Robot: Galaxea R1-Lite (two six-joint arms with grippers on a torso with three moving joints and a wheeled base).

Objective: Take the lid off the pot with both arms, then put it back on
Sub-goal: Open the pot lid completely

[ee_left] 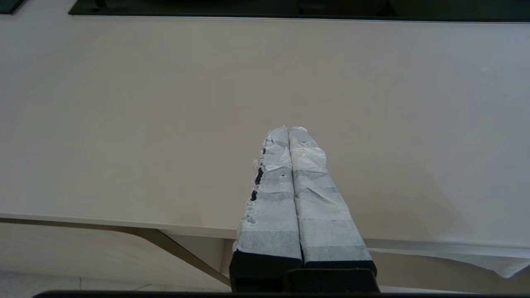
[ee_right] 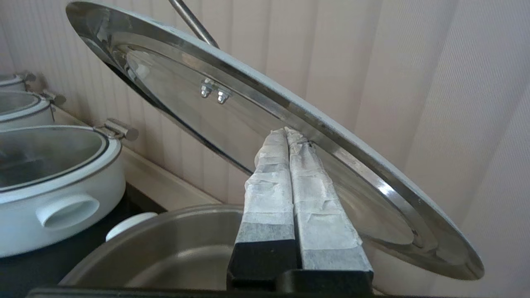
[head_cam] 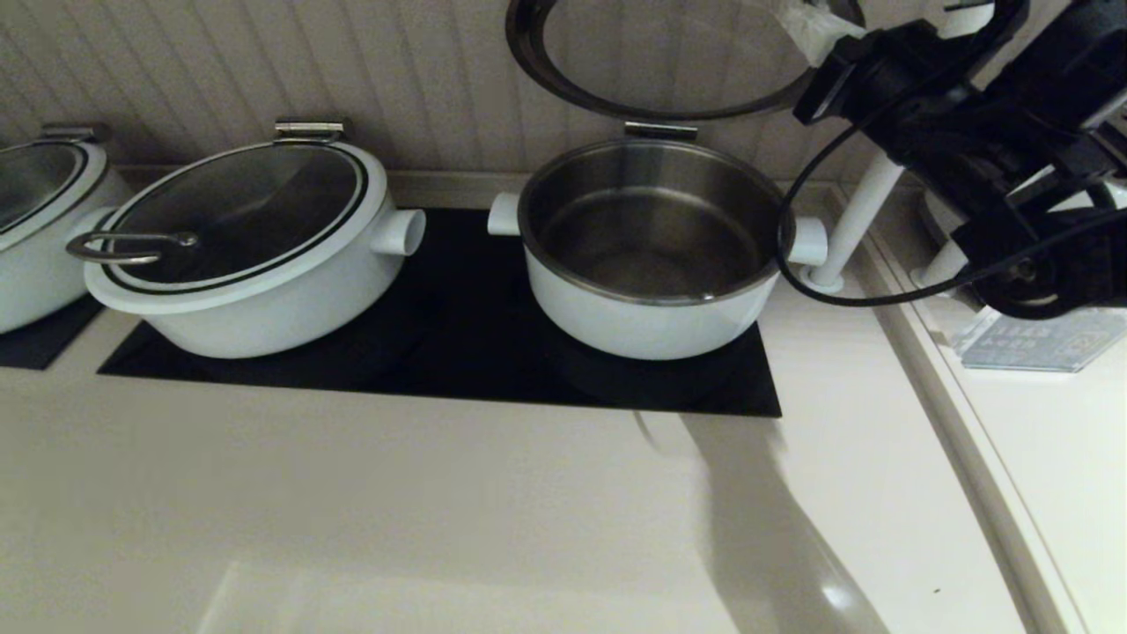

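Observation:
The pot (head_cam: pixel 651 326) stands open on the right of the black cooktop (head_cam: pixel 458 352), its steel inside bare. The lid (head_cam: pixel 669 53) is swung up behind it on its hinge bracket (head_cam: pixel 660 130), tilted towards the wall. My right gripper (head_cam: pixel 810 31) is shut, and its taped fingertips press against the underside of the lid's steel rim without clamping it. In the right wrist view the gripper (ee_right: pixel 287 131) touches the lid (ee_right: pixel 248 99) above the pot (ee_right: pixel 165 244). My left gripper (ee_left: pixel 288 129) is shut and empty over the bare countertop (ee_left: pixel 165 103), out of the head view.
A wider white pot (head_cam: pixel 264 255) with its lid on stands at the left of the cooktop. Another covered pot (head_cam: pixel 35 229) is at the far left. A white pole (head_cam: pixel 858 220) stands right of the pot, with a flat panel (head_cam: pixel 1039 339) beyond it. The wall is close behind.

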